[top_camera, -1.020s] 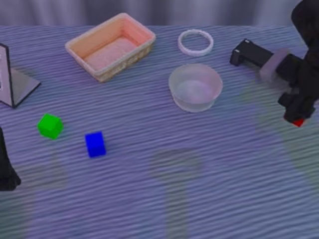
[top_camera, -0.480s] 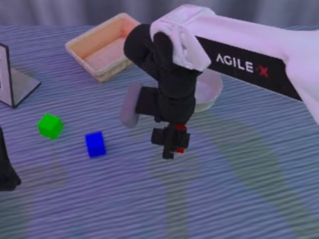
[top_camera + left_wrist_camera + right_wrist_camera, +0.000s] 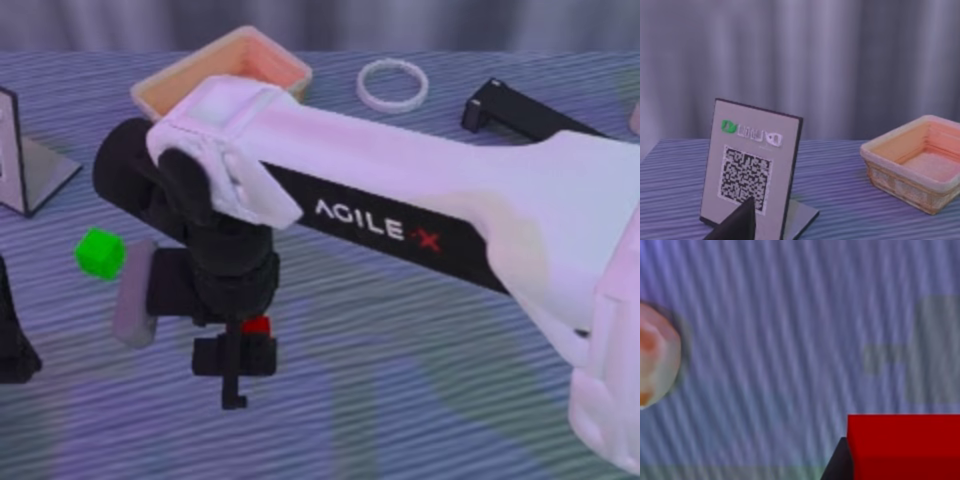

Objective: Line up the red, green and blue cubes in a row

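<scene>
Where the striped bench point(image 3: 420, 400) meets the top view's left half: right end effector point(image 3: 238, 355), black, at the end of the white AgileX arm reaching across from the right, clenched on the red cube point(image 3: 256, 325).

Red cube: between the fingers, only a sliver visible from above; in the right wrist view a broad red face point(image 3: 903, 445) against a dark finger point(image 3: 837, 465), striped bench beyond. Touching the bench or lifted: cannot tell.

Green cube point(image 3: 100, 253): on the bench, left of the right arm's wrist, apart from it.

Blue cube: not visible in any view.

Left end effector point(image 3: 12, 345): parked at the left edge of the top view, only a dark part showing; fingers' state cannot be told. In the left wrist view one dark fingertip point(image 3: 737, 225) in front of the sign.

Other items: wicker basket point(image 3: 262, 55) with pink lining at the rear, partly covered by the arm; white ring point(image 3: 393, 84) right of the basket; black angled object point(image 3: 510, 108) further right; standing sign with QR code point(image 3: 747, 172) at rear left, basket point(image 3: 915, 165) near it.
</scene>
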You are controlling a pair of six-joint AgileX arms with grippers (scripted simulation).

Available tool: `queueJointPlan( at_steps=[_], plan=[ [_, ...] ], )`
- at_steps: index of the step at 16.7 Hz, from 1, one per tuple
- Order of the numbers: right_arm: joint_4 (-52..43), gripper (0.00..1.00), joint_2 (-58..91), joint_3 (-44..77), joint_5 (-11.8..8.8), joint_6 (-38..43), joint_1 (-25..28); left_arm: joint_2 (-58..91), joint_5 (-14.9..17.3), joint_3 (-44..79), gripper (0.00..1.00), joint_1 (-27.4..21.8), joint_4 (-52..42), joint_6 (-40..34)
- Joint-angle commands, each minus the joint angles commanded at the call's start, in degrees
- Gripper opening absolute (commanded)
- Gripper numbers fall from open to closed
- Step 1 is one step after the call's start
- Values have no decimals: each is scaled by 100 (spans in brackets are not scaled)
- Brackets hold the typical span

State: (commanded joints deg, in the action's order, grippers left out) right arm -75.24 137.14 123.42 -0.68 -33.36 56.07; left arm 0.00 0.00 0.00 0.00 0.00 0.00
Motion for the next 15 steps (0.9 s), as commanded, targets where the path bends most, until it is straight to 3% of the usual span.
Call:
queueJointPlan(
  at_steps=[4, 11, 15],
  plan=[
    [107, 0, -12, -104, -7, 9, -13, 0, 0, 0, 100, 0, 0, 0],
    [1352, 0, 204, -1132, -1, 16, 7, 0, 0, 0, 100, 0, 0, 0],
    [1427, 0, 222, -1205, 3, 14, 11, 0, 0, 0, 100, 0, 0, 0]
  ],
)
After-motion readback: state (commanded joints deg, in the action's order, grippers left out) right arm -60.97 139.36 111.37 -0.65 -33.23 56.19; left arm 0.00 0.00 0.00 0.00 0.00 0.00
